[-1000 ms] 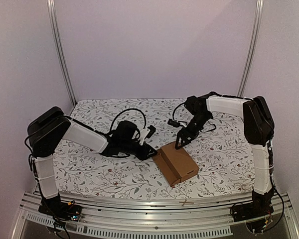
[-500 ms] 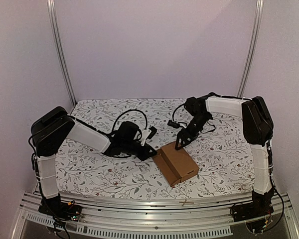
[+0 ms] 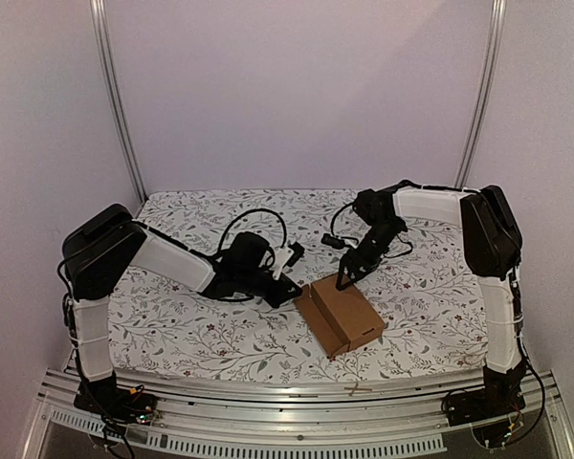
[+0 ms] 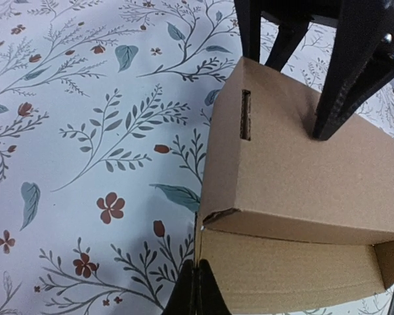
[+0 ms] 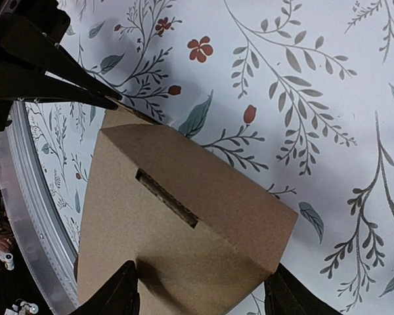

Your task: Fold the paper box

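Light, stiff brown cardboard paper box (image 3: 342, 313), likely best pinched by flap edges: left gripper (image 4: 197, 292) closed at its corner, right gripper (image 5: 202, 270) splayed, empty

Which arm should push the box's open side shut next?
Probably left. The left gripper, shut, has its tips right at the edge of the open side of the box. The right gripper is open at the top's far end, seemingly steadying it.

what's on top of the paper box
Only the right tool, open, rests one fingertip on the paper box near a slot. The spot under that tip is covered.
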`<action>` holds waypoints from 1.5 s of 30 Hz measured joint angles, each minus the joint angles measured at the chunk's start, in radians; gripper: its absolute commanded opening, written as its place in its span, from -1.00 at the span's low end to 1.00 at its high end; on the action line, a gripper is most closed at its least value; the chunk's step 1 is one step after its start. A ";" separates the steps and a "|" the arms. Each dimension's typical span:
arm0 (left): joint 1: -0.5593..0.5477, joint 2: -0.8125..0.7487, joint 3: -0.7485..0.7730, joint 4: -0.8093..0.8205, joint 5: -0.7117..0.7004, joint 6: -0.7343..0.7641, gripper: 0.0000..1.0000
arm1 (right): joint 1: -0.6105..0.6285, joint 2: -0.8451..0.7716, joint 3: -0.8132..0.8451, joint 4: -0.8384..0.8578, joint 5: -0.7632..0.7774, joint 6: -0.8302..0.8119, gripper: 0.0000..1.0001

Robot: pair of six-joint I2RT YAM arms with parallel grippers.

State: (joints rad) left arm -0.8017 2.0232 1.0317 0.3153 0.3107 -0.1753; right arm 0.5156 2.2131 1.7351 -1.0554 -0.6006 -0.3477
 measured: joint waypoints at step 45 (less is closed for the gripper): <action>-0.141 -0.070 -0.195 0.232 -0.274 0.183 -1.00 | -0.021 0.051 0.026 -0.026 -0.068 0.029 0.21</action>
State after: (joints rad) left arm -0.9424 1.9533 0.8371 0.5476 0.0368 0.0082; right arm 0.4946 2.2639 1.7611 -1.0809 -0.6682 -0.3187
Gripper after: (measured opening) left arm 0.008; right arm 0.606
